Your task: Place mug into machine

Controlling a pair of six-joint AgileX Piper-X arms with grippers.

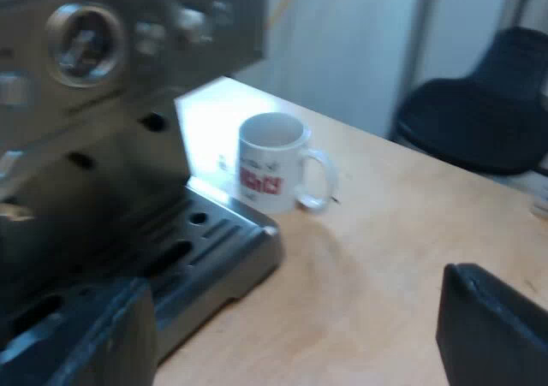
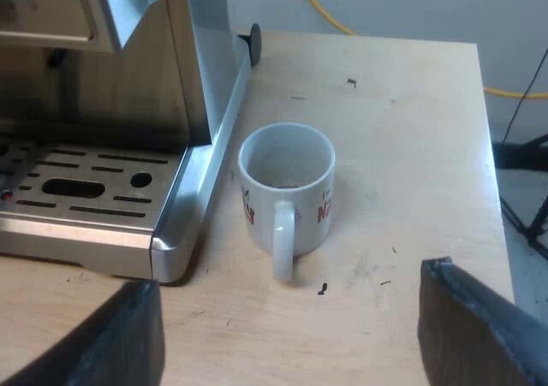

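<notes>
Right wrist view: white ceramic mug stands on the bench just beside the steel espresso machine. Stiff, glossy, breakable; likely best gripped across its body. Right gripper and left gripper gape.

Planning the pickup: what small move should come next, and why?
Probably lower the right gripper toward the mug. Its fingers are open, and the mug stands upright on the table beside the drip tray, handle toward the gripper, not yet grasped.
</notes>
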